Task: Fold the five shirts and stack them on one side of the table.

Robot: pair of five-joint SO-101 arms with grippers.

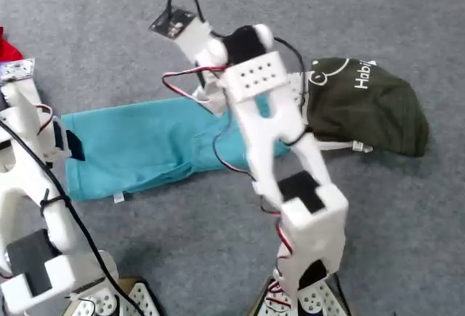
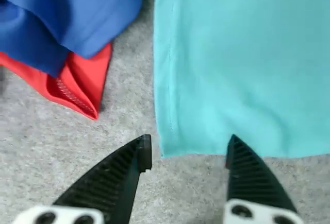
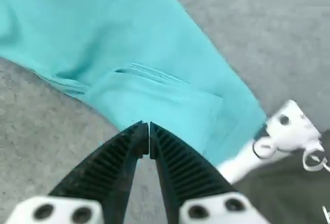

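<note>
The teal shirt lies as a long band across the middle of the grey table, with both arms over it. The left gripper hangs with its jaws wide apart astride the shirt's left hem corner, holding nothing. The right gripper has its jaws pressed together, tips well above the shirt. I can't tell whether any cloth is caught between them.

I'd judge the teal shirt is mid-fold. To do it well, the left jaws should drop and bite every layer at that corner. Both ends should then rise together, so the band stays taut and lands square.

A blue shirt on a red shirt sits just left of the hem, and a dark green shirt lies crumpled to the right. The green one carries white lettering and a small drawing. A small white tag sticks out at the teal shirt's near left corner, too small to read.
</note>
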